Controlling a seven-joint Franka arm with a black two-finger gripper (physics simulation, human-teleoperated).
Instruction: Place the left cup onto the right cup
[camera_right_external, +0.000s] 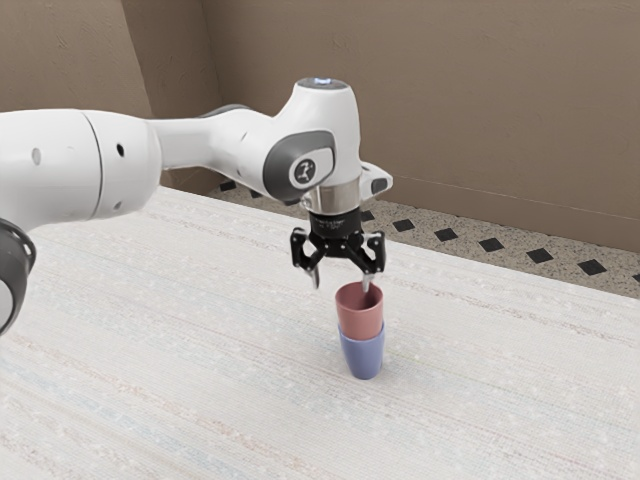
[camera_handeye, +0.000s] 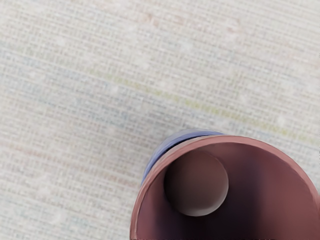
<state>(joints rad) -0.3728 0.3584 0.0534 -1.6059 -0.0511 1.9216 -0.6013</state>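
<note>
The small dusty-red plastic tumbler (camera_right_external: 360, 312) sits nested upright in the matching blue plastic tumbler (camera_right_external: 362, 355) on the pale woven tabletop (camera_right_external: 180, 360); the black two-finger gripper (camera_right_external: 340, 278) hangs just above its rim, fingers spread apart, clasping nothing; the red cup looks light, stiff and smooth-walled, probably slippery; a pinch across the rim wall, one finger inside, would suit it.

The upright pink cup (camera_right_external: 359, 310) sits nested in the upright blue cup (camera_right_external: 362, 358), rim open.

Red cup (camera_handeye: 250, 190) nested in blue cup (camera_handeye: 172, 142)
</note>
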